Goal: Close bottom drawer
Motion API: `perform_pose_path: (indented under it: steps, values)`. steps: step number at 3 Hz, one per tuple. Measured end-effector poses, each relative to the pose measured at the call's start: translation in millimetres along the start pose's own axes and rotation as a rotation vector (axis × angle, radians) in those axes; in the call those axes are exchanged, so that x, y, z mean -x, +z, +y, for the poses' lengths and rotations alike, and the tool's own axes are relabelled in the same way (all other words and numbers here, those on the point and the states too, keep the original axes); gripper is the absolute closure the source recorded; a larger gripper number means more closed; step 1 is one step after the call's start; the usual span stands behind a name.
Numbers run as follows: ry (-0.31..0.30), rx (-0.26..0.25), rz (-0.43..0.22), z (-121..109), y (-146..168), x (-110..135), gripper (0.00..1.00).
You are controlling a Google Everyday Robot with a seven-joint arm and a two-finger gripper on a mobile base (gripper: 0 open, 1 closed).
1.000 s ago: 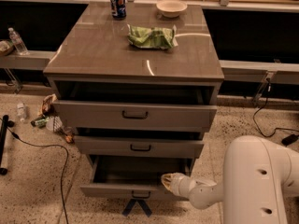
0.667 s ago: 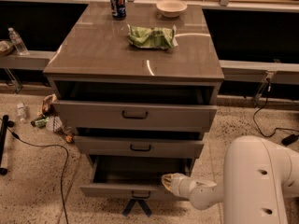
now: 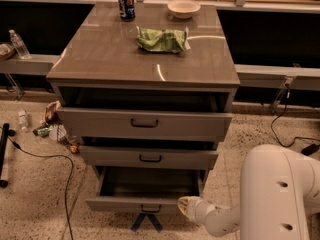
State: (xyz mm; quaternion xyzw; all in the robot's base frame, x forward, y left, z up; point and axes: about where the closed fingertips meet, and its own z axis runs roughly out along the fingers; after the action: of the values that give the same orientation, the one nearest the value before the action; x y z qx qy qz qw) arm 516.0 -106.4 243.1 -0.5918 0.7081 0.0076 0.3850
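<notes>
The bottom drawer (image 3: 120,204) of the grey-taupe cabinet is pulled out, and its plain grey interior (image 3: 150,181) is empty. Its narrow front carries a small dark bar handle (image 3: 150,208). My gripper (image 3: 186,207) is at the end of the white arm, low at the right end of that drawer front, touching or almost touching it. The middle drawer (image 3: 150,157) and the top drawer (image 3: 145,122) stand partly open above it.
A blue can (image 3: 126,3), a white bowl (image 3: 183,7) and a green crumpled bag (image 3: 162,39) sit on the cabinet top. Bottles and litter (image 3: 52,129) and a black cable (image 3: 60,174) lie on the floor at left. My white arm body (image 3: 280,194) fills the lower right.
My gripper has moved slightly lower against the right end of the bottom drawer front. The drawer itself stays open by about the same amount.
</notes>
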Motion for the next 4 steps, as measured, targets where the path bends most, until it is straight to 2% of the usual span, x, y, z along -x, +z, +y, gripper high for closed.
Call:
perform_pose_path:
  steps: [1,2,3,4]
  values:
    - [0.067,0.015,0.039,20.7,-4.0,-11.3,1.0]
    - [0.109,0.025,0.044,39.9,7.6,-20.1,1.0]
    - [0.13,0.016,0.017,51.3,30.7,-30.7,1.0]
    - [0.064,-0.05,-0.069,31.2,73.2,-38.7,1.0]
